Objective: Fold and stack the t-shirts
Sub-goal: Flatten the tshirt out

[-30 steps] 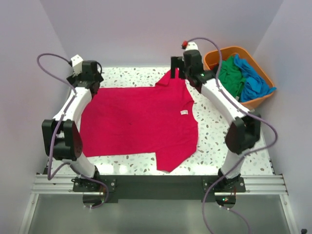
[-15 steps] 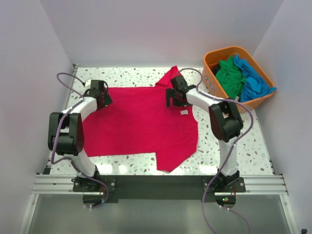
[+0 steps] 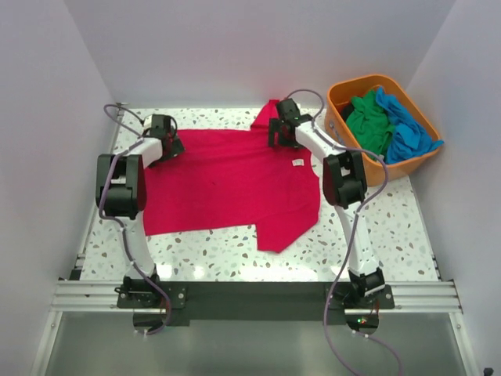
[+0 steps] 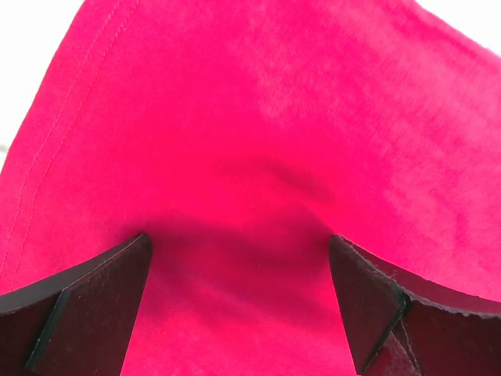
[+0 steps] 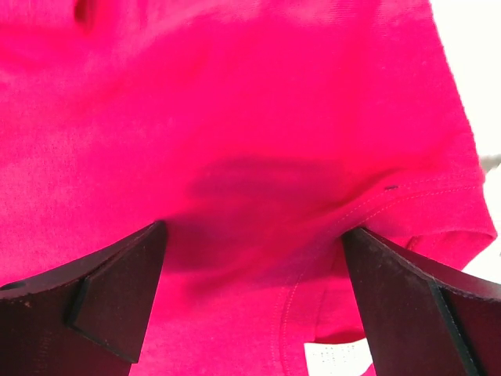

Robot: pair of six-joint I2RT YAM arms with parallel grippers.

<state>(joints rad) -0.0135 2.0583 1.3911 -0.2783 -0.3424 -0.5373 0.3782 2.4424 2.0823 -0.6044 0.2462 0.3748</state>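
At the far left corner of the tabletop we see the left gripper low over the red t-shirt, at the cloth's far left corner. In its wrist view the left gripper has its jaws spread wide with nothing pinched. Red cloth fills the gap between the two dark fingers, and a stitched hem runs down the left side. The red t-shirt lies spread flat across the middle of the tabletop, with one sleeve pointing to the far edge and the other to the near edge. Its small white neck label shows near its right side. The right gripper sits by the far sleeve, near the far edge. Seen from its wrist, the right gripper is also fully spread and grips nothing, with red cloth and a seam lying between its fingers. In the far right corner stands the orange basket, holding the crumpled green t-shirt on the left and the blue t-shirt on the right, which drapes over the rim.
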